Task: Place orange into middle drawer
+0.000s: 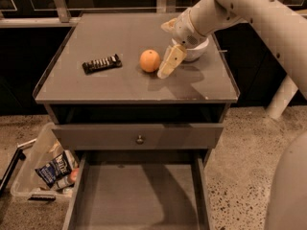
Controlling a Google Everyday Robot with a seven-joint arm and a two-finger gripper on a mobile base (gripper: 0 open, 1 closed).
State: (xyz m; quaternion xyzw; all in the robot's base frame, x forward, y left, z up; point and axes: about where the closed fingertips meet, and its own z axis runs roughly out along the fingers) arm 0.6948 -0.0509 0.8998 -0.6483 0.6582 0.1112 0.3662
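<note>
Orange: the small, round, smooth-skinned orange fruit (pixel 150 60) sat on the flat grey cabinet top (pixel 120 87), roughly mid-surface and well back from the front edge.
Gripper: the pale beige two-finger gripper (pixel 165 72) hung tilted, tip down, just above the top at the end of the cream-coloured arm (pixel 216 13).
Gripper state: its two fingers were wide apart; it held nothing.
Key relation: the orange lay just beside the gripper's tip, on the picture's left of it (near, though whether they touched I could not tell).
Long axis: none to speak of, since the fruit was round, so I judged that any approach angle would serve.
Middle drawer: the wide grey drawer box (pixel 139 195) stood pulled out low at the front, its flat floor bare between thin side walls.
Drawer front: a grey panel with a small round metal knob (pixel 139 139) sat between the top and the open box.
Neighbours: a white round bowl (pixel 197 53) stood right behind the gripper; a dark rectangular bar (pixel 101 63) lay apart on the orange's far side.
Handling: a smooth, firm sphere on a hard, slick surface would probably roll if nudged.
Floor: a clear plastic bin (pixel 29 176) of packets sat on speckled flooring.
Progress: the orange was not yet grasped.
</note>
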